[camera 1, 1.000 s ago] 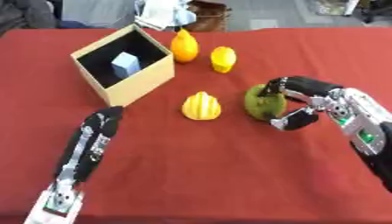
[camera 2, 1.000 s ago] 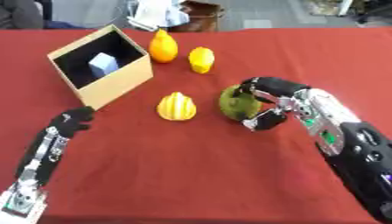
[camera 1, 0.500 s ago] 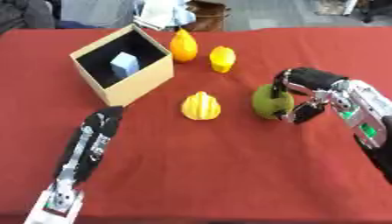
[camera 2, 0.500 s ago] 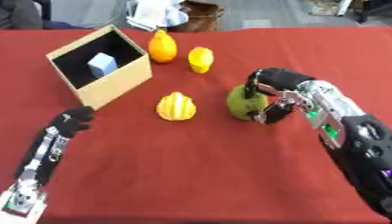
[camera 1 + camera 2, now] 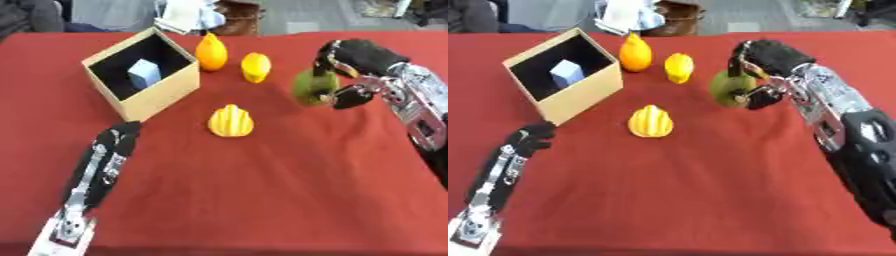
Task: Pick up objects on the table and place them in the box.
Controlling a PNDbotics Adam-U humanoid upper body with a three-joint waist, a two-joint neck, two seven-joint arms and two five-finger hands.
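Right robot hand [image 5: 765,75] curled round the green round fruit [image 5: 731,89], thumb below, fingers over the top; fruit held just above the red-cloth worktop [image 5: 710,190], right of the open tan cardboard box [image 5: 579,95]. Fruit looks smooth and rigid, probably light plastic; could slip, so a wrap at its widest part suits. Pale blue block [image 5: 565,73] already inside box. Ribbed yellow fruit [image 5: 650,121], small yellow fruit [image 5: 679,67], orange fruit [image 5: 634,52] remain. Left robot hand [image 5: 531,137] idle, lower left, fingers open. Clutter beyond far edge.

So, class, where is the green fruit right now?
The green fruit is right of centre, held in the right hand, just right of the small yellow fruit.
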